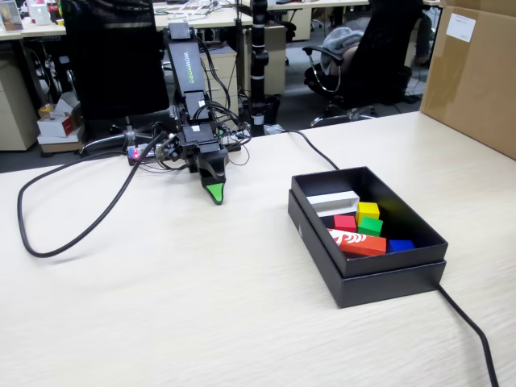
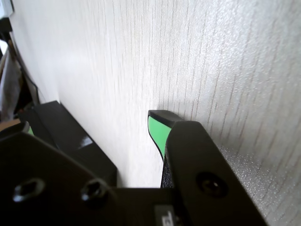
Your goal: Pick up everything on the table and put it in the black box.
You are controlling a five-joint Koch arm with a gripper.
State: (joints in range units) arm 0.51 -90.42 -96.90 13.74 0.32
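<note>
Already we find all three cubes inside the black box (image 1: 367,274), which sits on the bench (image 1: 185,298) toward the right of the fixed view. The yellow cube (image 1: 368,210) lies furthest back of the three, the green cube (image 1: 371,226) just in front of it and touching it, and the red cube (image 1: 345,222) just to the left of the green one. Around them in the same box we see a white oblong block (image 1: 333,201) along the back left, a longer red block with white marks (image 1: 357,242) lying in front of the red and green cubes, and a small blue block (image 1: 401,245) at the front right. Outward from the box, the gripper (image 1: 214,192) points down at the bench well to the left, its green-faced tip at or just above the wood grain, with nothing in its grasp. In the fixed view the jaws are open, with a green inner face showing; in the wrist view only one green-lined finger (image 2: 157,132) shows clearly, over bare bench. A black cable (image 1: 81,226) loops across the bench on the left, another cable (image 1: 472,330) trails off from the box's front right corner, and a big brown cardboard box (image 1: 476,72) stands at the far right.
</note>
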